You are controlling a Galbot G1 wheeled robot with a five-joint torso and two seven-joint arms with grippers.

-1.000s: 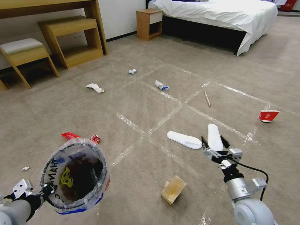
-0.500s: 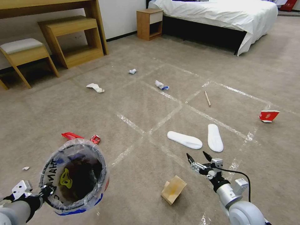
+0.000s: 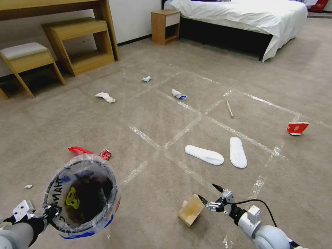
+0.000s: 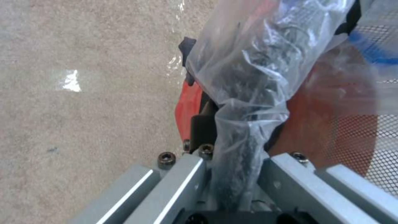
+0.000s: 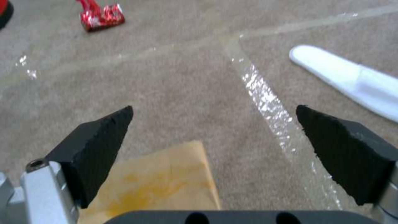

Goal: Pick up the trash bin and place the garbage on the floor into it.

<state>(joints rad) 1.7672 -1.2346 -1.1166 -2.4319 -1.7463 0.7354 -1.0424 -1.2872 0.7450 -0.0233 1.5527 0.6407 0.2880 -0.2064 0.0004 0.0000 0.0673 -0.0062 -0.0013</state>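
My left gripper [image 3: 52,211] is shut on the rim of the red trash bin [image 3: 81,195], held above the floor [image 3: 155,117] at the near left; its clear bag [image 4: 244,93] is pinched between the jaws. My right gripper [image 3: 209,193] hangs open just right of the brown cardboard box [image 3: 192,209], which lies on the carpet below the fingertips [image 5: 116,124]. Two white slippers [image 3: 204,154] [image 3: 238,152] lie beyond it. More garbage is scattered about: red wrappers [image 3: 79,150], a red carton [image 3: 296,128], a wooden stick [image 3: 229,109] and crumpled papers [image 3: 104,97] [image 3: 178,93].
A wooden desk with a low shelf [image 3: 81,45] and a stool [image 3: 26,57] stand at the far left. A nightstand [image 3: 165,26] and a bed [image 3: 242,17] line the back. Shiny tape lines [image 5: 265,99] cross the carpet.
My right gripper has drawn back from over the right slipper, moving left and nearer to me, and now hangs beside the cardboard box. The bin has barely moved.
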